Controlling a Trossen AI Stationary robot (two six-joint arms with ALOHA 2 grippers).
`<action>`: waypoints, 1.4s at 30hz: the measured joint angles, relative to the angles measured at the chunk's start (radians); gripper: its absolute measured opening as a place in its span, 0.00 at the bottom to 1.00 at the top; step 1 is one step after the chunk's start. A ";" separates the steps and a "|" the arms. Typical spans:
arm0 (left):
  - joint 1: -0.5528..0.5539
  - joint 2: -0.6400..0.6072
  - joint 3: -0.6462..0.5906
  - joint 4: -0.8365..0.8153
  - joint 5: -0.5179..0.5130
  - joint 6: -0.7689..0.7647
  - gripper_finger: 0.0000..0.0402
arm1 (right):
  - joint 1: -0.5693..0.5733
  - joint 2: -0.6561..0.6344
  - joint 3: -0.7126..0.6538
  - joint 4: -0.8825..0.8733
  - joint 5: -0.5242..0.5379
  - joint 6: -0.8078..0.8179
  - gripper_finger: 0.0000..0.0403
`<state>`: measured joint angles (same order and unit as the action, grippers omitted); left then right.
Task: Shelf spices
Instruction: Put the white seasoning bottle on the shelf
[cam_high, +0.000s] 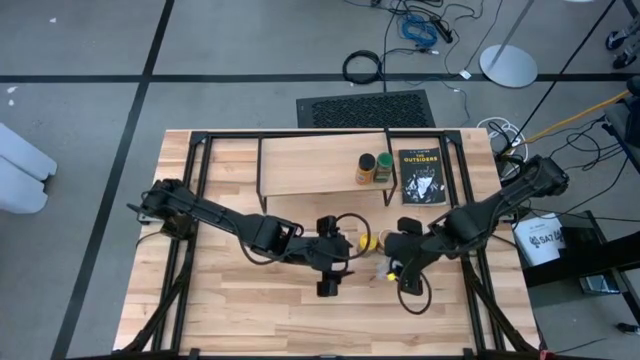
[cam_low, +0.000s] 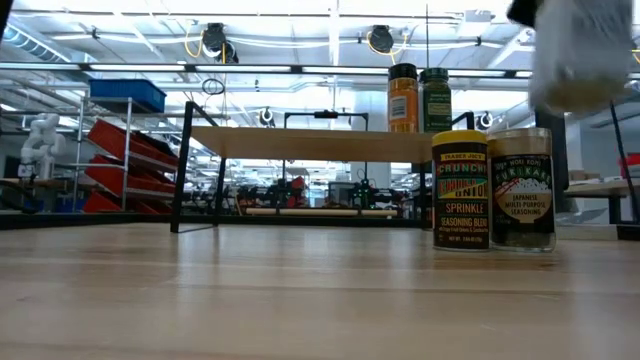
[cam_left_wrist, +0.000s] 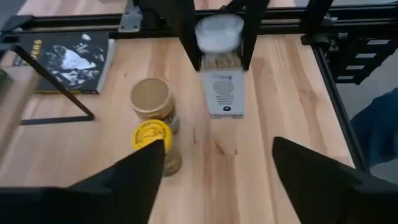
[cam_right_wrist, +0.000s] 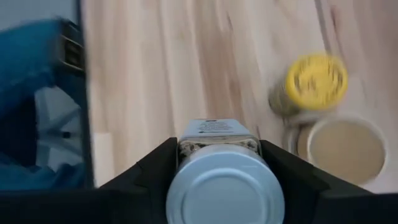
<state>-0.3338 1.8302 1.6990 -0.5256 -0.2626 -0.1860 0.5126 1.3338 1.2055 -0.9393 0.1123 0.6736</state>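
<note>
Overhead, the right tool (cam_right_wrist: 219, 155) grips the white-lidded jar (cam_right_wrist: 222, 186), tan contents inside.

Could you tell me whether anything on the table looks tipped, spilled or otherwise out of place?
Nothing stands out. Two jars stand upright on the shelf, two upright on the tabletop, and the right claw holds the white-lidded jar off the table. No spills.

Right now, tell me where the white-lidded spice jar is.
The white-lidded jar is gripped in the right gripper, lifted off the table beside the yellow-lidded jar and tan-lidded jar, in front of the shelf.
</note>
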 joint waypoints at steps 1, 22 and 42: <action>-0.003 0.000 -0.011 0.020 0.001 -0.001 0.79 | 0.000 0.000 0.023 -0.003 0.005 -0.020 0.47; 0.031 0.011 -0.024 0.236 -0.018 -0.046 0.90 | -0.068 0.000 0.205 0.028 0.102 -0.303 0.48; 0.085 0.057 -0.024 0.253 0.023 -0.040 0.87 | -0.075 0.001 0.205 0.047 0.100 -0.323 0.48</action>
<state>-0.2483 1.8874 1.6752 -0.2727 -0.2394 -0.2256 0.4377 1.3346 1.4105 -0.8928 0.2119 0.3508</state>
